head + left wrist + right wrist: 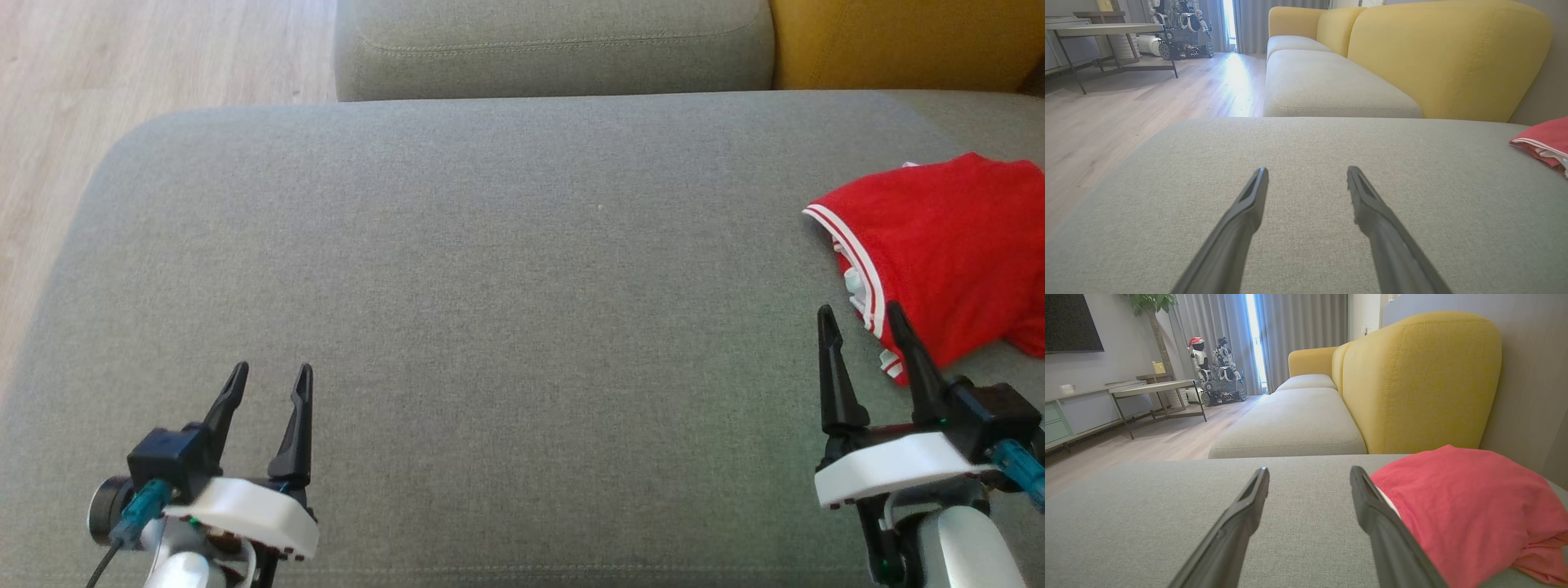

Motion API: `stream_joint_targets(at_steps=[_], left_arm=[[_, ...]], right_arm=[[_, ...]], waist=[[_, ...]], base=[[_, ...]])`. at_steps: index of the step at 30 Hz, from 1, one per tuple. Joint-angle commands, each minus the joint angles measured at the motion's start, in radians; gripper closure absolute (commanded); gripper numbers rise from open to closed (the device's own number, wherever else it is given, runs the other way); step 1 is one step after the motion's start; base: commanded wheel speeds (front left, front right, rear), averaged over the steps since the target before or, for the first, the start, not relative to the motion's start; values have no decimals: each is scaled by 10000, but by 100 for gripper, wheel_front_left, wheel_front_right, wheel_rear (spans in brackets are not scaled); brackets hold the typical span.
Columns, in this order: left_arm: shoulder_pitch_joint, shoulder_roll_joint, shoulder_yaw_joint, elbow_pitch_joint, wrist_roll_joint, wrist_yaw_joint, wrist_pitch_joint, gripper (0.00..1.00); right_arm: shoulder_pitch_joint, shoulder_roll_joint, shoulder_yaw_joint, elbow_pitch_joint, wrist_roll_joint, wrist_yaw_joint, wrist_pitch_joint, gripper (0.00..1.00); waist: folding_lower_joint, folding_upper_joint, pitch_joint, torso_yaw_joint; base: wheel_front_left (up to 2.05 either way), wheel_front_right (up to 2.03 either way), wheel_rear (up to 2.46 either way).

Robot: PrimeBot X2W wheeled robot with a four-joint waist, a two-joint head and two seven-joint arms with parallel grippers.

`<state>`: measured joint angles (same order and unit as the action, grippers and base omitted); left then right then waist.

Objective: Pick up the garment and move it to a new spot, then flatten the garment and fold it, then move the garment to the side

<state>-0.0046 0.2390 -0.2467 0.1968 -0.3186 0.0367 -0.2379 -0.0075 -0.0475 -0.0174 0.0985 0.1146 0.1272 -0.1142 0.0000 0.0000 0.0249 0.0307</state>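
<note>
The garment is a red piece with white-striped trim, lying crumpled at the right edge of the grey cushion. It rises as a red mound beside my right fingers and shows at the far right of the left wrist view. My right gripper stands open at the lower right, its right finger close against the garment's near edge, nothing between the fingers. My left gripper is open at the lower left over bare cushion, far from the garment. Both show open in their own wrist views.
A second grey seat cushion lies beyond, with a yellow sofa back at the upper right. Wooden floor borders the cushion's left side. Across the room stand a low table and another wheeled robot.
</note>
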Motion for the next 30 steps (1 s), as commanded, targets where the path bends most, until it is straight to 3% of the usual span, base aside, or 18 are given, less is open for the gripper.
stream_joint_targets(at_steps=[1, 4, 5, 8, 30], left_arm=[[-463, 249, 339, -271, -65, 56, 10, 0], [-482, 270, 306, -265, -69, 60, 17, 0], [-490, 283, 287, -275, -58, 55, 14, 100], [106, -92, -77, 395, -27, -17, -2, 100], [-97, -407, 573, 419, -2291, -309, 618, 100]], right_arm=[[-174, -28, 178, -311, 48, 35, -2, 0], [-175, -28, 168, -330, 54, 35, 11, 0], [-176, -28, 167, -335, 58, 35, 14, 100], [59, 15, 23, 426, 0, 0, 0, 100], [-121, -49, -72, 603, 2695, 6, 337, 100]], waist=[[0, 0, 20, 7], [0, 0, 30, 22], [0, 0, 37, 26], [0, 0, 37, 26], [0, 0, -8, -33]], base=[[0, 0, 0], [0, 0, 0], [0, 0, 0], [0, 0, 0], [0, 0, 0]])
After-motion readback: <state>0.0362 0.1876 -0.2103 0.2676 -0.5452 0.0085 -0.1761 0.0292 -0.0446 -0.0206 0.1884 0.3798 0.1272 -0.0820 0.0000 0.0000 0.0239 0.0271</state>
